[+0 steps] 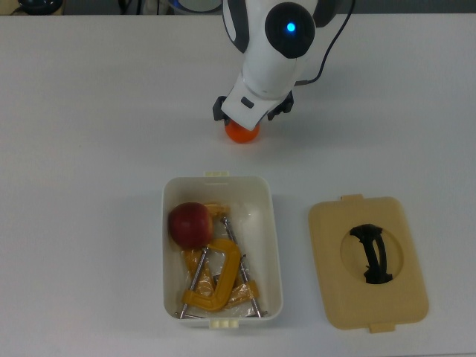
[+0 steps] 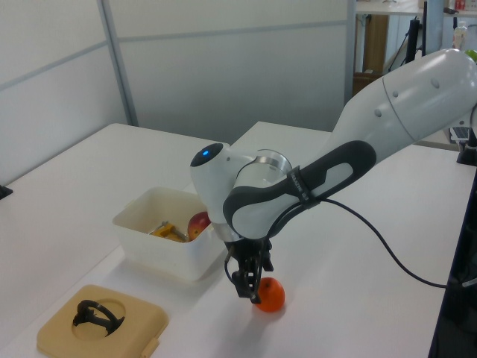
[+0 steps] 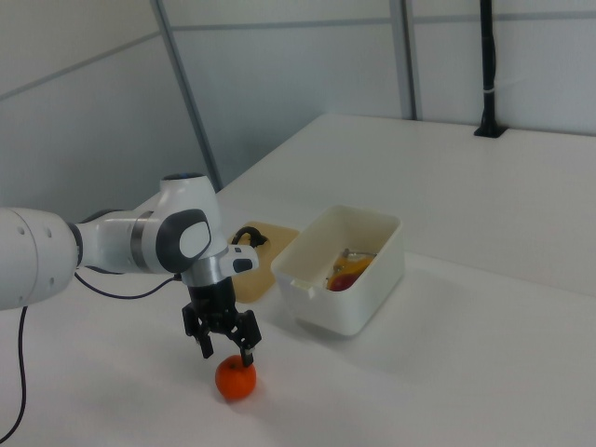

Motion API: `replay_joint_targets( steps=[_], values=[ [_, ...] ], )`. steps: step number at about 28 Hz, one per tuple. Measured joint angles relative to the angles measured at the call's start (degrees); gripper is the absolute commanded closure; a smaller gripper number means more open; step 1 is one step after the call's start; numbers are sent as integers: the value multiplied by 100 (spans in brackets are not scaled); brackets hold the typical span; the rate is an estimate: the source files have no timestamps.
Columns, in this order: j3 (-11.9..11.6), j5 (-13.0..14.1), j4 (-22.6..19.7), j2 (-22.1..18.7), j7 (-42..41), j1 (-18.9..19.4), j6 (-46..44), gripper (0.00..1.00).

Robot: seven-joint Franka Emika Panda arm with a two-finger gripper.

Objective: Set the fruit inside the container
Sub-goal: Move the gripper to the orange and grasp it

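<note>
The white Franka arm with dark grey joint covers [image 2: 313, 179] reaches in from the left view's right, its forearm sloping down to a rounded wrist housing with a lit blue light on top. A black cable loops from the wrist back along the arm. From the wrist, the black two-finger gripper [image 3: 226, 346] points straight down toward the surface. In the right view its fingers [image 3: 207, 346] stand spread apart, one on either side, tips low. In the top view the wrist housing hides most of the gripper [image 1: 251, 119].
</note>
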Motion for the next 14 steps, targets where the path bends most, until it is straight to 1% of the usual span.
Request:
replay_joint_targets(
  steps=[6,7,10,11,12,14],
  values=[
    [0,-233,-45,102,-5,14,25,0],
    [0,-265,-59,111,-5,18,25,7],
    [1,-317,-107,130,-6,28,29,34],
    [1,-319,-115,134,-6,29,30,41],
    [1,-319,-122,136,-6,30,32,56],
    [2,-320,-125,134,-6,31,38,67]
  ],
)
